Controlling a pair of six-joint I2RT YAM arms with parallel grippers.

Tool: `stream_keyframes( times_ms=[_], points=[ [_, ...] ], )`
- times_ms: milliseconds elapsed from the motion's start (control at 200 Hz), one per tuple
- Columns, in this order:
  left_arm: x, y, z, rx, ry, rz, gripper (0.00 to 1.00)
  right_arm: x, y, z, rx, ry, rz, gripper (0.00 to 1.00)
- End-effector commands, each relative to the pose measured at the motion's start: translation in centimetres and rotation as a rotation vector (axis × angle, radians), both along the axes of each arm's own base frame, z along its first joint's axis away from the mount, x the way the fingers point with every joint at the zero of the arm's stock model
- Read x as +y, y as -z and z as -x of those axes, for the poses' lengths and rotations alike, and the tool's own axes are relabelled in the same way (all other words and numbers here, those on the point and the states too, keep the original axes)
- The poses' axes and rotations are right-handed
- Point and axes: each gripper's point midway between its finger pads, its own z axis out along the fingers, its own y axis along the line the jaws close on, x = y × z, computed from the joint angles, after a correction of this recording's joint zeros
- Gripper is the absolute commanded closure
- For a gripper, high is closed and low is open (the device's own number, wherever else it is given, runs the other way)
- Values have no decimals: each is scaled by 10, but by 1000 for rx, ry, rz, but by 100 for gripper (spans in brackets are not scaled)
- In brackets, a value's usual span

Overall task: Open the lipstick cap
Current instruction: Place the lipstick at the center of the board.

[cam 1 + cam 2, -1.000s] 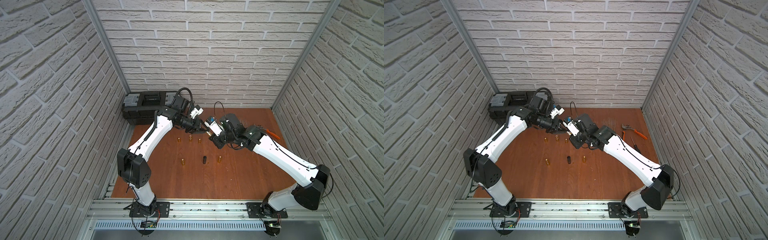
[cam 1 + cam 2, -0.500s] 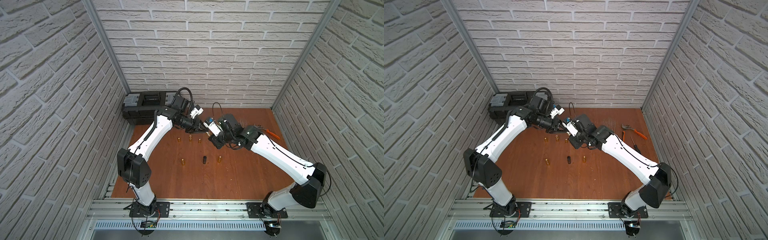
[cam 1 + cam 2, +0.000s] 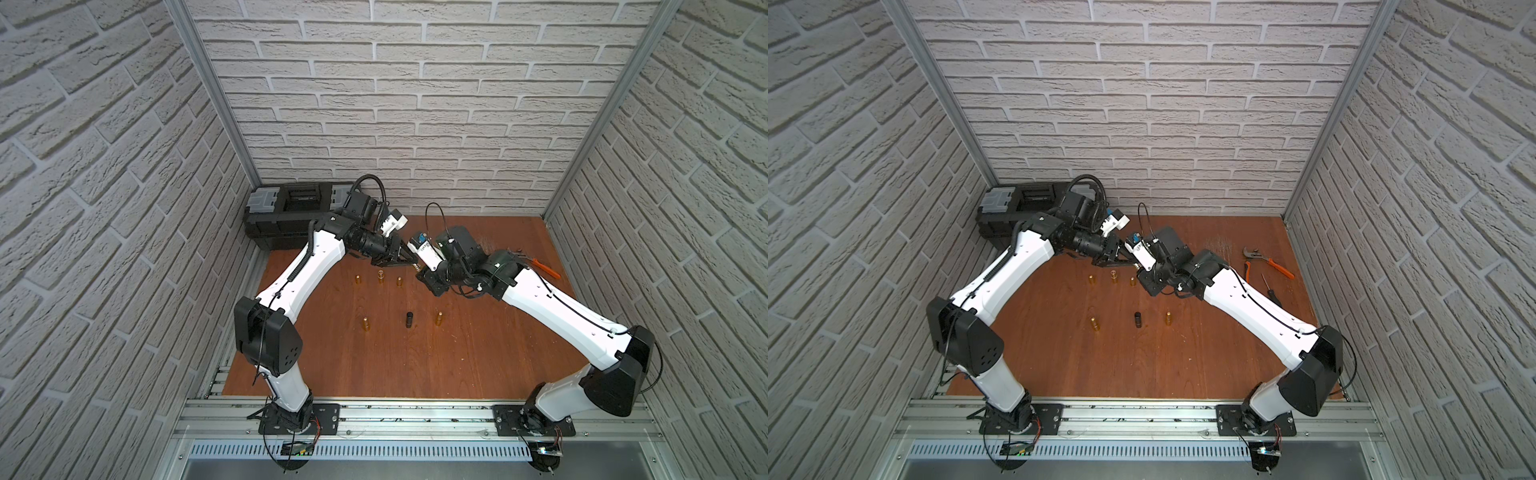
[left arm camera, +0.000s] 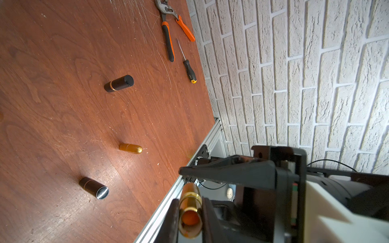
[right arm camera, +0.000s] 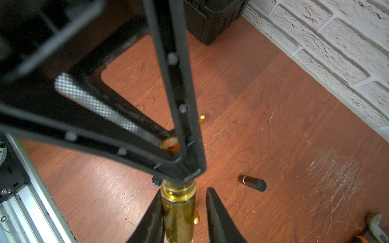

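A gold lipstick (image 5: 179, 212) hangs in the air between both arms, above the back of the brown table. My left gripper (image 4: 190, 218) is shut on one end of it. That end is open and shows orange inside (image 4: 189, 216). A gold ring (image 5: 179, 189) sits just outside the left fingertips (image 5: 185, 168). My right gripper (image 5: 185, 193) stands open around the other end: one finger lies against the tube, the other is apart from it. In both top views the grippers meet tip to tip (image 3: 415, 268) (image 3: 1138, 268). I cannot pick out its cap.
Several small gold pieces (image 3: 380, 275) (image 3: 365, 323) and a black tube (image 3: 409, 320) stand on the table (image 3: 415, 365) below. A black lipstick (image 4: 119, 83) lies further back. A black toolbox (image 3: 291, 216) is at the back left. Orange pliers (image 3: 1268, 262) and a screwdriver (image 3: 1271, 291) are at the right.
My left gripper closed on the lipstick. My right gripper, which was shut on it, has parted its jaws. Both arms stay almost in place.
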Motion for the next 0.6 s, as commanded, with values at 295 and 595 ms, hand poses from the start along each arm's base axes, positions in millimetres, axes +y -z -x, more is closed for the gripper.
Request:
stream_keyframes(
  times_ms=[295,595],
  points=[
    [31,20,-40,-120,-162,-249,83,-22,-47,5,-126,50,-16,65],
    [23,75,-101,-340,-281,-474,83,-63,-59,21,-184,154,25,65]
  ],
)
